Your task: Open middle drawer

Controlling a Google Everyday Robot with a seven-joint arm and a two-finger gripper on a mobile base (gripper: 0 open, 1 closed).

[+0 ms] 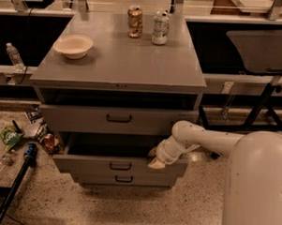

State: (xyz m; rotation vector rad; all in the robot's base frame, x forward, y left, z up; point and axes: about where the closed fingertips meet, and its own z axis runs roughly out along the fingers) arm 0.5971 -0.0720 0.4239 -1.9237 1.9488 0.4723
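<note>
Jaw state: closed on the drawer's front edge. Gripper (pixel 156 161) sits at top right of the middle drawer (pixel 82 164) front, below the worktop (pixel 119 62) front right corner. Drawer stands partly out past the worktop's front edge. Step: pulling, still early. Next: straight pull outward, then release

Middle drawer (pixel 89 164) partly pulled out; gripper (pixel 156 162) at its right front edge.
</note>
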